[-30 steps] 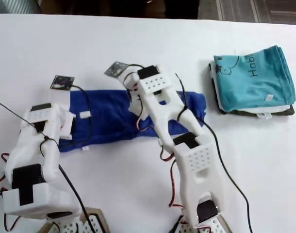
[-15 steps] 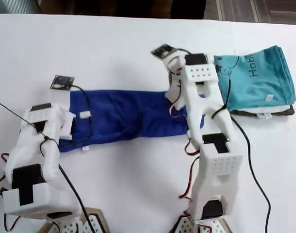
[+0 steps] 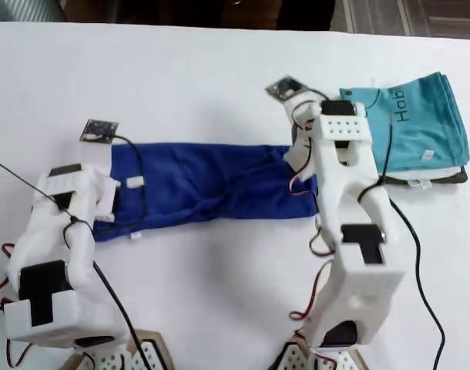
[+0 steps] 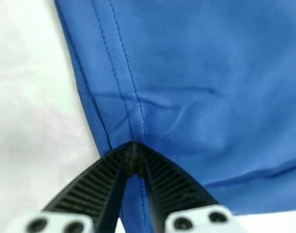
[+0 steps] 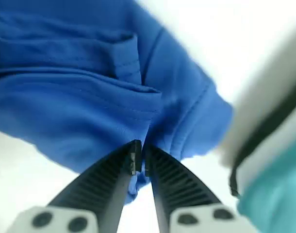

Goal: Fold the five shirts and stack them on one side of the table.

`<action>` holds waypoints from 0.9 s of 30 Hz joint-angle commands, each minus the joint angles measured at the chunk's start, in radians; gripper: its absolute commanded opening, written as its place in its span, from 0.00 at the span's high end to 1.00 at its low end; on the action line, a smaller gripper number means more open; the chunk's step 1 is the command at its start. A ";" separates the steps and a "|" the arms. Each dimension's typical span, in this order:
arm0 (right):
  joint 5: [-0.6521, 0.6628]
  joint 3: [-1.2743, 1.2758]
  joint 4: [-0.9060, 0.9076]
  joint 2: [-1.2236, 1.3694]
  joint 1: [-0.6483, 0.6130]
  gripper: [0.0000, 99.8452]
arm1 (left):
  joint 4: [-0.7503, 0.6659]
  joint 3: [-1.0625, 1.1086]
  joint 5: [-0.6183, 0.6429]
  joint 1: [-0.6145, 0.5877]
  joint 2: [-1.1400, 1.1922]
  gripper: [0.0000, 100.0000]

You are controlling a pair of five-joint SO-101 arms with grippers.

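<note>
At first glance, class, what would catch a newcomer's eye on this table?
A blue shirt lies stretched in a long band across the table, the left tool shut on one end, the right tool on the other. Beside that end sits a stack of folded shirts, teal shirt on top.

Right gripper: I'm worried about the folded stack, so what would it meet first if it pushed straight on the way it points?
The blue shirt it is pinching: the right gripper points into that fabric, likely table just beneath. The teal shirt lies off to the side.
</note>
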 commanded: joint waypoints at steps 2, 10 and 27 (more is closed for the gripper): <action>0.000 0.061 -0.008 -0.191 -0.047 0.98 | -0.028 0.002 0.000 -0.008 -0.025 0.97; 0.000 0.308 -0.248 -0.231 -0.125 0.98 | -0.028 0.002 0.000 -0.008 -0.025 0.97; -0.005 0.348 -0.433 -0.097 -0.348 0.98 | -0.028 0.002 0.000 -0.008 -0.025 0.97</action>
